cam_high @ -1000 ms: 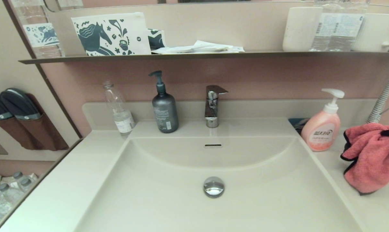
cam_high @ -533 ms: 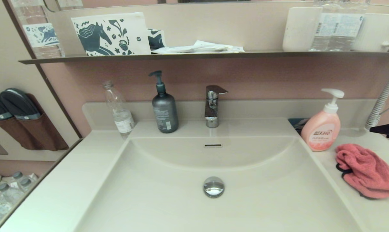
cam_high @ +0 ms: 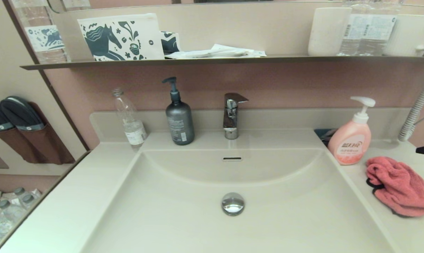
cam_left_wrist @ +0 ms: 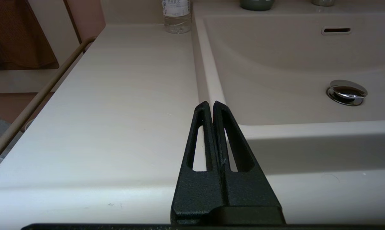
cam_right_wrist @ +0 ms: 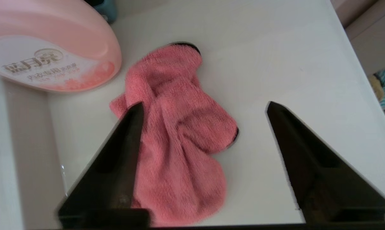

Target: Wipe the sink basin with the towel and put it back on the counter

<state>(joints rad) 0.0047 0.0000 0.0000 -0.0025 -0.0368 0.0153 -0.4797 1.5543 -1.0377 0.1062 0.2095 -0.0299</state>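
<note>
The towel [cam_high: 399,186] lay crumpled on the counter [cam_high: 414,232] at the frame's right, beside a pink pump bottle [cam_high: 351,142] labelled 蓝月亮. Right gripper [cam_right_wrist: 205,108] hung above it, fingers spread and empty; left gripper [cam_left_wrist: 210,107] was pinched closed by the basin [cam_high: 184,211].

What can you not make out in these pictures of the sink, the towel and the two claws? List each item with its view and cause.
- Right claw: head view, cut off by the frame's right edge; only a dark tip shows.
- Towel: right wrist view, near end hidden behind a claw finger.
- Sink basin: head view, front rim cut off by the bottom edge.
- Left claw: absent from head view.
</note>
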